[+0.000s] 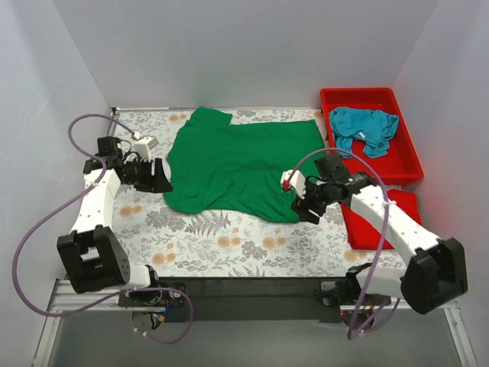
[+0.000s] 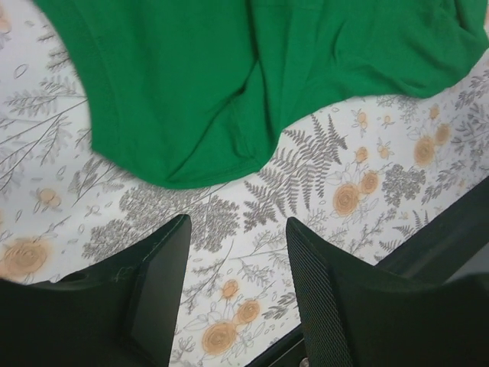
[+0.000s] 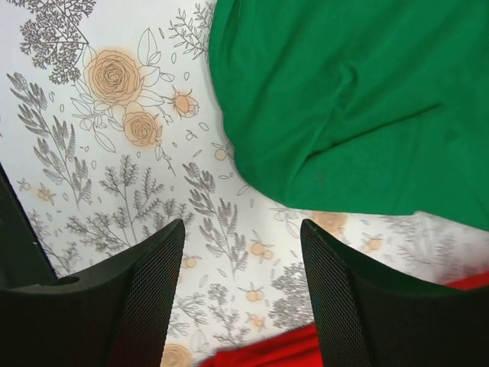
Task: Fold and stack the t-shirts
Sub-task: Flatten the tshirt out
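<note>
Floral tabletop fills centre. Green shirt spread flat, upper centre, unfolded. Red tub upper right, teal shirt crumpled inside. Left claw gaping, empty, beside green shirt's lower-left edge; right claw likewise at lower-right corner. Step: pre-grasp for first fold. Next: both pinch fabric edge, lift together.

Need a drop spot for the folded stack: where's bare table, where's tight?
Free: the floral tablecloth strip between the near hem of the green t-shirt and the black front edge. Smaller patch left of the shirt, by the left gripper. Crowded: right side, with the red tub holding the teal t-shirt, a flat red piece and the right gripper.
</note>
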`<state>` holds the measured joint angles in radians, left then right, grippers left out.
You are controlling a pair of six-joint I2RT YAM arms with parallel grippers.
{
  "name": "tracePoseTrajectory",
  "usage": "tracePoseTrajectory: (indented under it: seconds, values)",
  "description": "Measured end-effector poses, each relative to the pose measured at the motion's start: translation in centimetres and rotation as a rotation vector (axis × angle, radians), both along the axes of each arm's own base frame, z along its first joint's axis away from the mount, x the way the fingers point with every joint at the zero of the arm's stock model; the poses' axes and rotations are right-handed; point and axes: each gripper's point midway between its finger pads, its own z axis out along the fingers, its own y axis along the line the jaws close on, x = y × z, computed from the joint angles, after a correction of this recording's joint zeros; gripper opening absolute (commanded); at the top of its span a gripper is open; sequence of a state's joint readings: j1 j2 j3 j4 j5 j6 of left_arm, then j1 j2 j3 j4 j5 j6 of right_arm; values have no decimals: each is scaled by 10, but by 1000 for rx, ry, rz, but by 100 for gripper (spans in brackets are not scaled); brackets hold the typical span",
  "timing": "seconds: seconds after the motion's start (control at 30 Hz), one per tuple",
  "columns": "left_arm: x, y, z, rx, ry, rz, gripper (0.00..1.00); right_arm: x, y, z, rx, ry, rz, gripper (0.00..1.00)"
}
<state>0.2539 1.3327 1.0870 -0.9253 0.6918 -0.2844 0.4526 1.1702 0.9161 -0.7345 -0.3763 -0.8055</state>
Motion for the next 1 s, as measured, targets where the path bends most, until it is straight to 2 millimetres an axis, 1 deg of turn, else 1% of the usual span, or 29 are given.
tracePoseTrajectory:
  seconds: [0.07,0.1,0.2,0.23,0.3,0.37,0.47,0.6,0.63,0.7,0.77,0.83,0.9,1.0]
  values:
    - [12,-18,-3,-15,21,-48,50,1,2,-14,-10,102,-51,67]
    - [19,-28,-4,-17,20,-73,50,3,3,-18,-10,134,-71,67]
    - [39,-74,-11,-16,21,-168,51,15,3,-24,-7,207,-153,66]
    - [45,-88,-15,-15,25,-191,51,22,1,-25,-2,226,-186,66]
    - [52,-108,-24,-12,44,-218,51,37,-5,-25,20,264,-262,66]
    - [67,-121,-37,-6,68,-216,52,55,-13,-24,38,284,-336,63]
    - [87,-126,-59,12,104,-187,51,81,-20,-24,58,298,-426,56]
    - [102,-128,-81,40,146,-157,51,102,-16,-34,69,319,-489,54]
    - [104,-130,-83,47,149,-155,51,107,-16,-38,63,321,-506,54]
    - [106,-133,-83,51,148,-154,51,116,-15,-47,49,325,-534,59]
    - [110,-136,-80,51,140,-155,51,123,-19,-56,24,329,-560,63]
    - [114,-139,-78,49,127,-157,51,126,-23,-66,-3,328,-579,64]
    - [115,-142,-77,50,119,-162,51,128,-28,-71,-22,330,-593,64]
    - [114,-144,-77,52,117,-168,51,131,-35,-73,-32,322,-614,64]
